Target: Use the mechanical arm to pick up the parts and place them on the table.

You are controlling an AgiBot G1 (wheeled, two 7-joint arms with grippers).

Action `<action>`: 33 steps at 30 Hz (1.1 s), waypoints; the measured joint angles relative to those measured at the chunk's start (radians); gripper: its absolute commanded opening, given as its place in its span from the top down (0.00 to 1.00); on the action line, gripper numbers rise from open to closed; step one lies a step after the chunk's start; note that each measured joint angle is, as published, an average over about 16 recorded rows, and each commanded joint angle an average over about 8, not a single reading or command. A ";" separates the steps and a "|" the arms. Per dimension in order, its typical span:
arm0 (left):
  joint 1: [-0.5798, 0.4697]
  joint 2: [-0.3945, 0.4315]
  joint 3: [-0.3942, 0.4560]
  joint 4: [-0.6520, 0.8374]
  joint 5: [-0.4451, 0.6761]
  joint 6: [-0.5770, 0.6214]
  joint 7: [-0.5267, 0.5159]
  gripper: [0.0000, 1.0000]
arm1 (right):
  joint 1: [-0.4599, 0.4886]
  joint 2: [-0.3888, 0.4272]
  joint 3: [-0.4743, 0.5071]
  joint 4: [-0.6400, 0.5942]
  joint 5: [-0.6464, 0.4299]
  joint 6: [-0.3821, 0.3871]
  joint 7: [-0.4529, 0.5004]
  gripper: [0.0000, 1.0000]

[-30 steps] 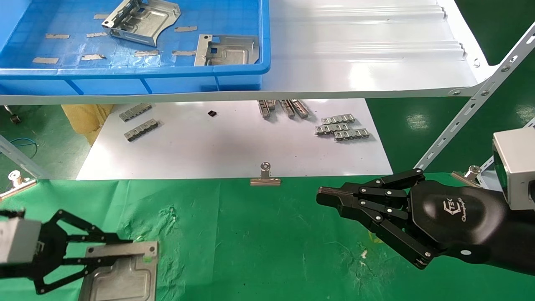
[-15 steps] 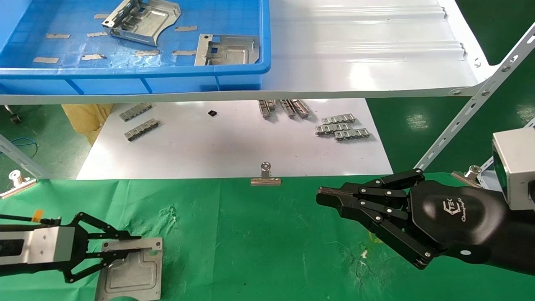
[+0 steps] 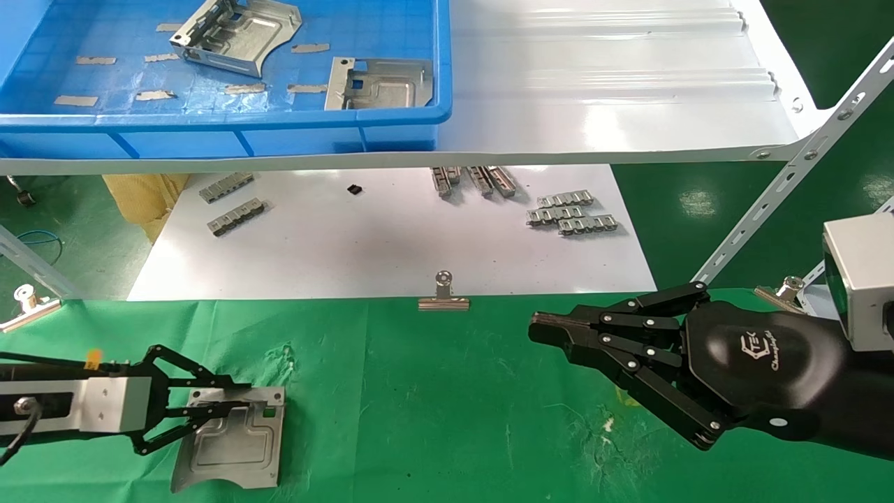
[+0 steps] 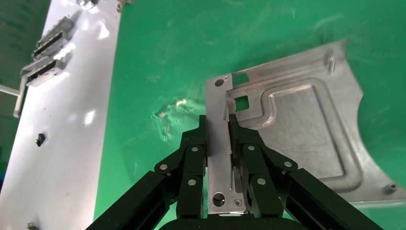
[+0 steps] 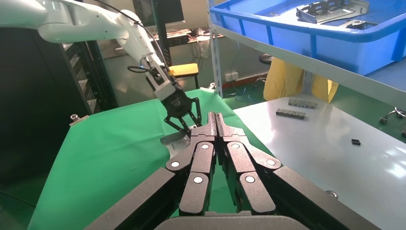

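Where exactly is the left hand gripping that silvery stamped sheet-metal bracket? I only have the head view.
Observer: The left wrist view shows the left hand shut on the silvery stamped sheet-metal bracket by its narrow bent flange, one black finger on each face.
Operator: Is the right hand carrying anything?
Observer: No. The right wrist view shows the right hand with its black fingertips pressed together and nothing between them.
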 measured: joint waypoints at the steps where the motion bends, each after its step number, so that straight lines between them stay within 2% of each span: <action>1: -0.004 0.006 0.001 0.013 0.003 0.001 0.011 0.60 | 0.000 0.000 0.000 0.000 0.000 0.000 0.000 1.00; 5: -0.019 0.027 0.004 0.060 0.011 0.003 0.051 0.49 | 0.000 0.000 0.000 0.000 0.000 0.000 0.000 1.00; 10: -0.037 0.047 0.006 0.109 0.017 0.012 0.091 0.16 | 0.000 0.000 0.000 0.000 0.000 0.000 0.000 1.00; 13: -0.046 0.056 0.007 0.134 0.019 0.019 0.108 0.02 | 0.000 0.000 0.000 0.000 0.000 0.000 0.000 1.00; 25: -0.080 0.076 0.009 0.200 0.018 0.051 0.127 0.00 | 0.000 0.000 0.000 0.000 0.000 0.000 0.000 1.00; 33: -0.059 0.067 -0.011 0.151 -0.073 0.083 0.022 0.00 | 0.000 0.000 0.000 0.000 0.000 0.000 0.000 1.00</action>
